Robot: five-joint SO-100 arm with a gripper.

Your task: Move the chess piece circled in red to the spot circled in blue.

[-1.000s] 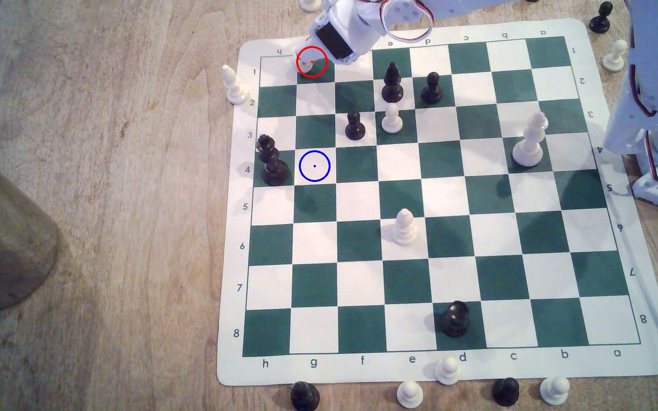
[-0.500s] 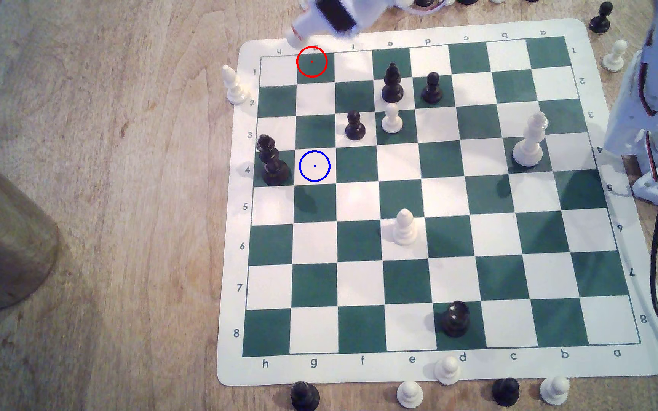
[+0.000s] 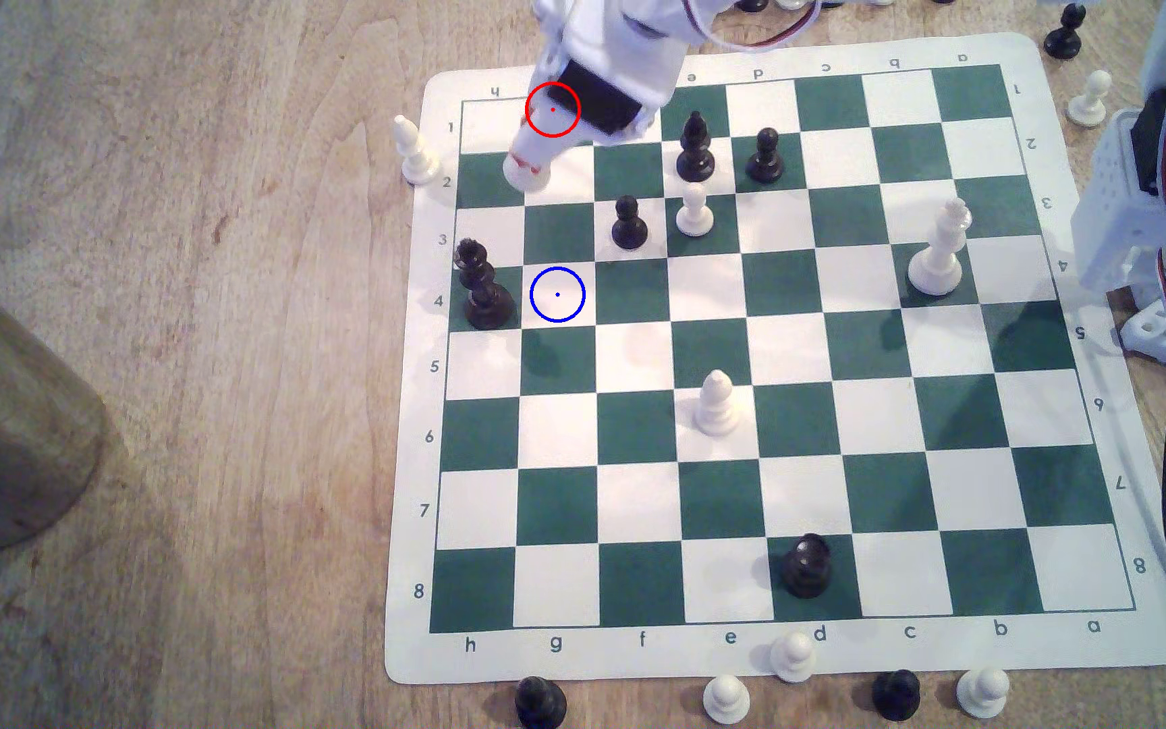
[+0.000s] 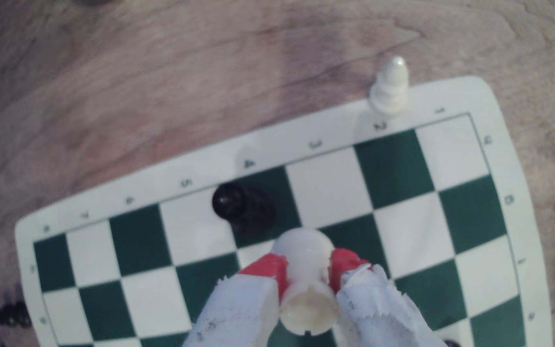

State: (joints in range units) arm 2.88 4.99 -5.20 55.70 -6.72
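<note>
The hand [image 4: 308,273] is seen clamped on the white rook [image 4: 306,287], its red-tipped fingers [image 4: 269,270] pressed to either side of the piece's body. In the exterior view the rook [image 3: 526,170] is held above the g2 square, two rows short of the blue-ringed square [image 3: 558,294], beside which a black king [image 3: 480,287] stands.

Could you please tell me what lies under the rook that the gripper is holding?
Beneath the rook, clamped in the gripper, green and white squares of the board show; the patch right under its base is covered.
</note>
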